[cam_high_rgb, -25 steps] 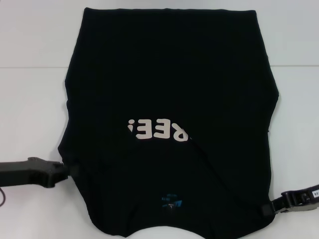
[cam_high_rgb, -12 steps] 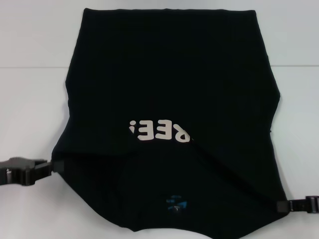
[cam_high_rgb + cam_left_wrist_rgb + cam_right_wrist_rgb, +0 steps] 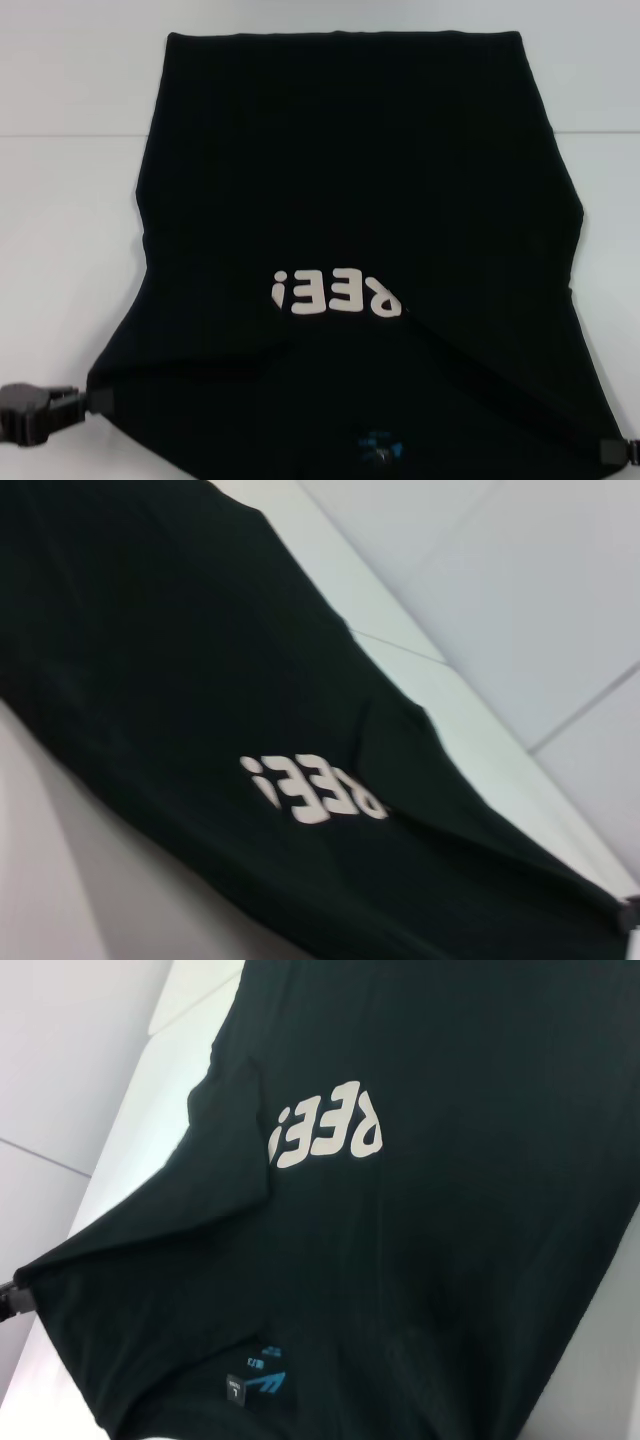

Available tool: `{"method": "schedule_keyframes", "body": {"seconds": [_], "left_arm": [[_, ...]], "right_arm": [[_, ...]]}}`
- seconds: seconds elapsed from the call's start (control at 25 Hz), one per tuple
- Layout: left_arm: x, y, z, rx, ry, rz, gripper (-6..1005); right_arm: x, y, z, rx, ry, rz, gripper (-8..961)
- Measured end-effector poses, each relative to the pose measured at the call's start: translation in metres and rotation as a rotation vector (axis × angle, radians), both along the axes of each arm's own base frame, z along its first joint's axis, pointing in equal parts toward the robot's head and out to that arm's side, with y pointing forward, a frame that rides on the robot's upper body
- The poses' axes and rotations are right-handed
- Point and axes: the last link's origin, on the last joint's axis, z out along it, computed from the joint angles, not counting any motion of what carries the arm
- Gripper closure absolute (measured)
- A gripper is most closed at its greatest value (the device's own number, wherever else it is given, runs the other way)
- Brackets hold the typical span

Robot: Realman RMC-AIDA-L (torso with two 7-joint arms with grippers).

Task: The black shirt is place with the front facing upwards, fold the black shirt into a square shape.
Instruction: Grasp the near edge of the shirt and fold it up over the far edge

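Observation:
The black shirt (image 3: 350, 180) lies on the white table with pale "REE!" lettering (image 3: 340, 295) and a small blue neck label (image 3: 380, 447) facing up. Its near edge is stretched taut between both grippers. My left gripper (image 3: 95, 402) is shut on the shirt's near left corner. My right gripper (image 3: 612, 452) shows only at the picture's edge, pinching the near right corner. A diagonal fold runs from the lettering toward the right gripper. The shirt (image 3: 200, 680) crosses the left wrist view. The right wrist view shows the shirt (image 3: 450, 1210), its label (image 3: 255, 1380) and the left gripper (image 3: 12, 1298) far off.
The white table (image 3: 60, 200) shows to the left, right and behind the shirt, with a seam line (image 3: 70, 135) across it.
Both grippers have moved toward me and outward with the shirt's near corners. The shirt has slid nearer and its near edge is drawn tighter and wider.

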Motion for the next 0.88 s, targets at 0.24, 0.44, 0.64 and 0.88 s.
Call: {"method": "schedule_keyframes", "body": {"seconds": [0.24, 0.44, 0.64, 0.88], "left_arm": [[0.001, -0.027, -0.005, -0.062, -0.075, -0.024, 956], [-0.002, -0.046, -0.009, -0.105, -0.107, -0.011, 954], [0.001, -0.043, -0.012, -0.109, -0.122, -0.012, 952], [0.017, 0.005, -0.02, -0.08, -0.099, -0.033, 950]], "right_arm": [[0.008, -0.02, 0.004, -0.006, 0.01, 0.011, 897], [0.013, -0.033, 0.007, -0.02, 0.019, 0.007, 897], [0.014, -0.03, 0.013, 0.001, 0.019, 0.005, 897], [-0.001, 0.01, 0.016, 0.042, 0.001, 0.044, 897]]}}
